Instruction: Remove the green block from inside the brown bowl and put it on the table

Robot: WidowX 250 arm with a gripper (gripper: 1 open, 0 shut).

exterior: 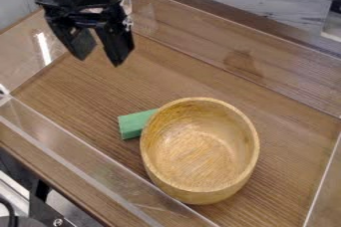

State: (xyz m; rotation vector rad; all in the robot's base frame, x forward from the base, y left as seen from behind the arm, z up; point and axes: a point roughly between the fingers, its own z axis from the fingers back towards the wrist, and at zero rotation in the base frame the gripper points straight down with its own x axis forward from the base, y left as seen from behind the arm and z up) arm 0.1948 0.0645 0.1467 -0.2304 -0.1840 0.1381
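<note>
One block (135, 123) lies on table (253, 72) touching bowl (200, 148), long axis slanting up-right; we note gripper (96, 44) up-left, well apart, jaws spread, empty

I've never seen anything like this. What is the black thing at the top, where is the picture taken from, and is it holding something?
The black thing is a robot arm's claw, two fingers that pinch. Here they stand open and hold nothing. The single picture comes from a camera looking down at an angle over the table, which has clear plastic walls. On the table sits a round wooden bowl, which looks empty. A small green block lies on the table against the bowl's left side, outside it. The claw hangs above the table, away from both.
</note>
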